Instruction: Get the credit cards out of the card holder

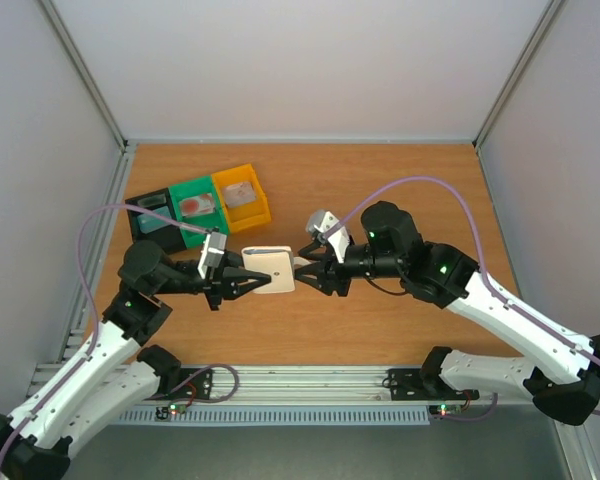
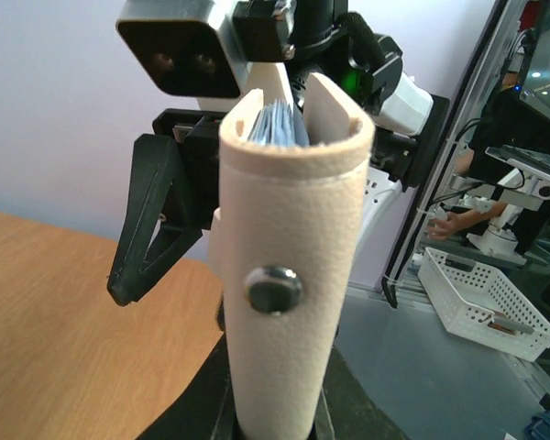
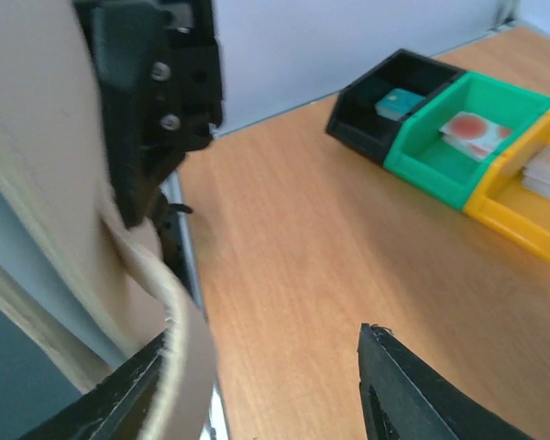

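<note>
The left gripper (image 1: pixel 248 277) is clamped on the holder (image 1: pixel 272 270), which it holds above the table (image 1: pixel 380 330) between the two arms, open mouth turned toward the right gripper (image 1: pixel 305 268). In the left wrist view, pale bluish cards (image 2: pixel 277 126) show inside that mouth, between the holder's two cream walls. A reddish one cannot be made out. The right gripper's jaws stand apart and hold nothing; bare table shows between its fingers (image 3: pixel 403 394), and the holder's edge sits just beside one of them.

The step looks like reaching into the mouth for a card. To do it well, the right fingers should probably line up with the card's flat faces, slip between the walls and pinch only card, not wall. The left grip should be firm and low, below the snap (image 2: pixel 275 290), so the pull runs straight out along the pocket.
</note>
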You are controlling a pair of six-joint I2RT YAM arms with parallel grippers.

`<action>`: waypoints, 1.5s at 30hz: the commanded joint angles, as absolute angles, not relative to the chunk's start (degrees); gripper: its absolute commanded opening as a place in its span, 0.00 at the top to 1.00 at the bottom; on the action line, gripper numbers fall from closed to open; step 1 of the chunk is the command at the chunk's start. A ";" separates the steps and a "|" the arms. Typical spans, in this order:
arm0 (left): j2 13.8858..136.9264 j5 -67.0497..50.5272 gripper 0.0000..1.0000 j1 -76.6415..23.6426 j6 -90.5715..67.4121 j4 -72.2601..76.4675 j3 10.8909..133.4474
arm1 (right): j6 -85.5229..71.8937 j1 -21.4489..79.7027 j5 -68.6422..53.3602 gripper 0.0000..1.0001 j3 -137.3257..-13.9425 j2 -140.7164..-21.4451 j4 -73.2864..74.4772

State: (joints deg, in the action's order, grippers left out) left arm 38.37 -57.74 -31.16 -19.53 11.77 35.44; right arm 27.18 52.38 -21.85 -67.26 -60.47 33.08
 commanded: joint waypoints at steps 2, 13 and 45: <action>39.93 -59.89 1.00 -32.43 -20.02 17.23 35.93 | 29.58 52.29 -31.77 0.47 -70.33 -61.28 34.80; 39.58 -60.19 1.00 -32.60 -19.13 16.00 35.44 | 32.52 53.70 -37.49 0.41 -74.03 -61.99 41.28; 39.90 -62.95 1.00 -33.85 -16.26 15.86 35.84 | 32.49 56.16 -27.11 0.55 -75.44 -59.07 39.17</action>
